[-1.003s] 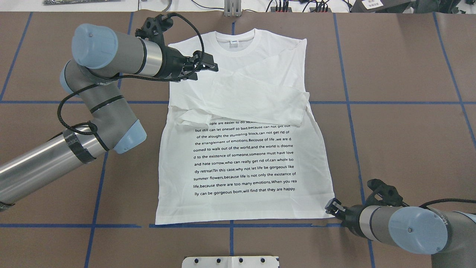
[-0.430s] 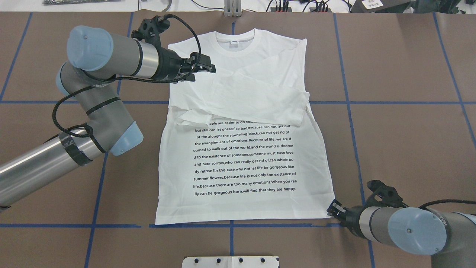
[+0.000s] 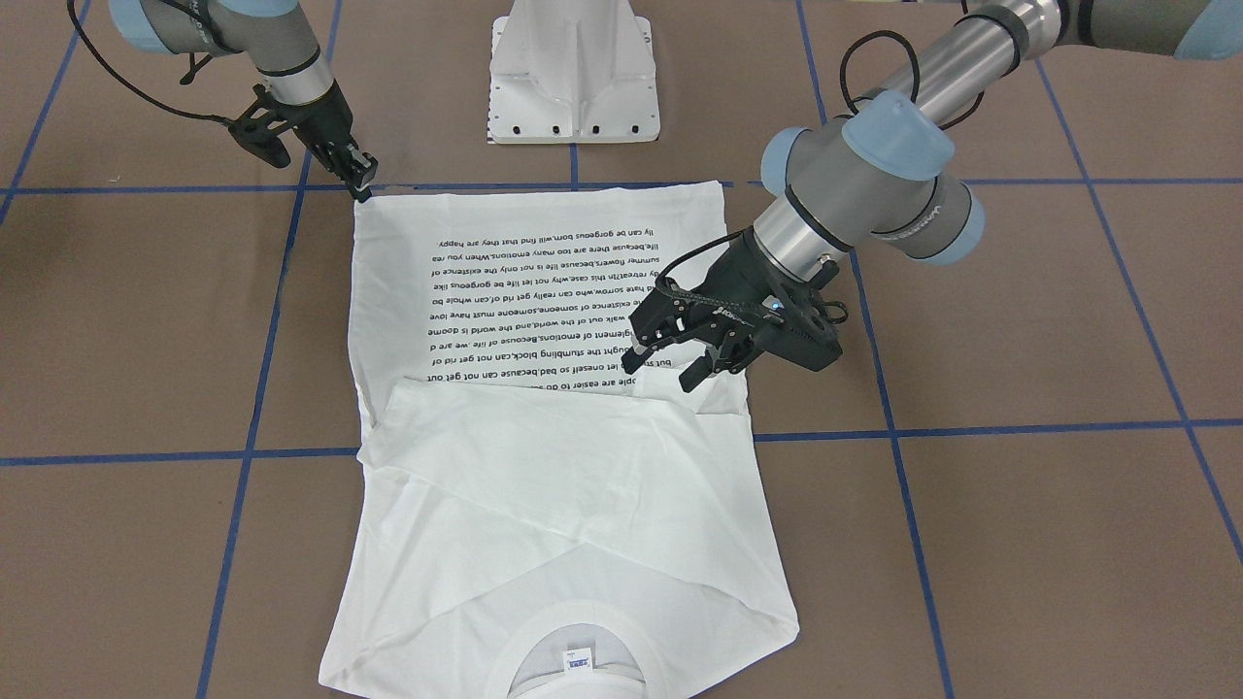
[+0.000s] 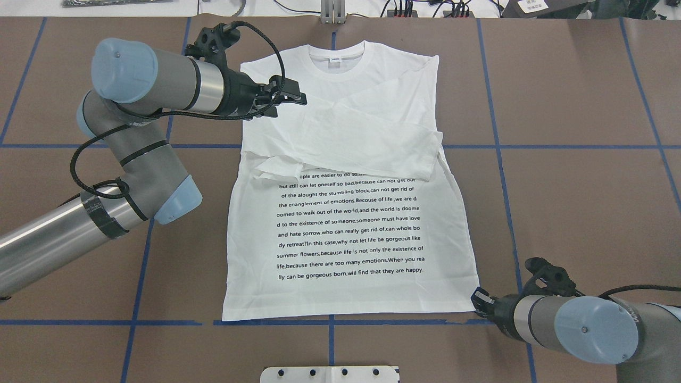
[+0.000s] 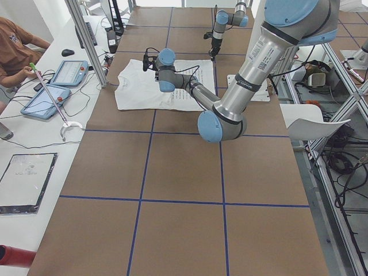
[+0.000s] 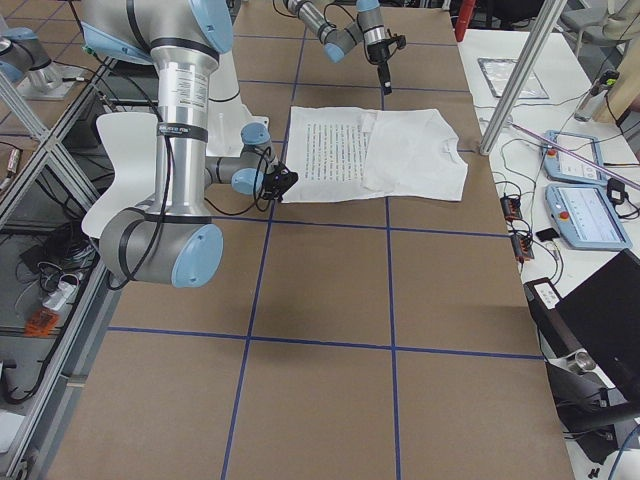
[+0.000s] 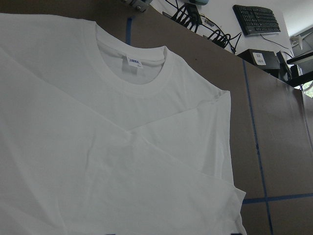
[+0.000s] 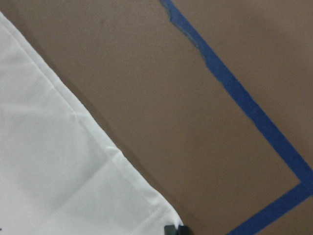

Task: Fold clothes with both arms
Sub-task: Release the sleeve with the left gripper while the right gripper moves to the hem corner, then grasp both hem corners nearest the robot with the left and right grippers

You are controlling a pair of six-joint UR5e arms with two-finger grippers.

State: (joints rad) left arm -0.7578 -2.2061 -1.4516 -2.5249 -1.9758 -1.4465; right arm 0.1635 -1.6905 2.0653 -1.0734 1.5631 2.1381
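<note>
Two hands: left hand (image 3: 662, 374), fingers apart, above the shirt (image 4: 346, 159) at 11 o'clock; right hand (image 4: 477, 299) at its 5 o'clock hem corner, whose grip I cannot tell.

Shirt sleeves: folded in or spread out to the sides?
Folded in. Both sleeves lie crossed on the shirt, over its chest, covering its top text line.

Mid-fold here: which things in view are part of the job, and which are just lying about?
Part of the job: white shirt; left gripper, open over the shirt; right gripper, at the shirt's hem corner.
Lying about: white pedestal base; keyboard; tablets on the side bench.
</note>
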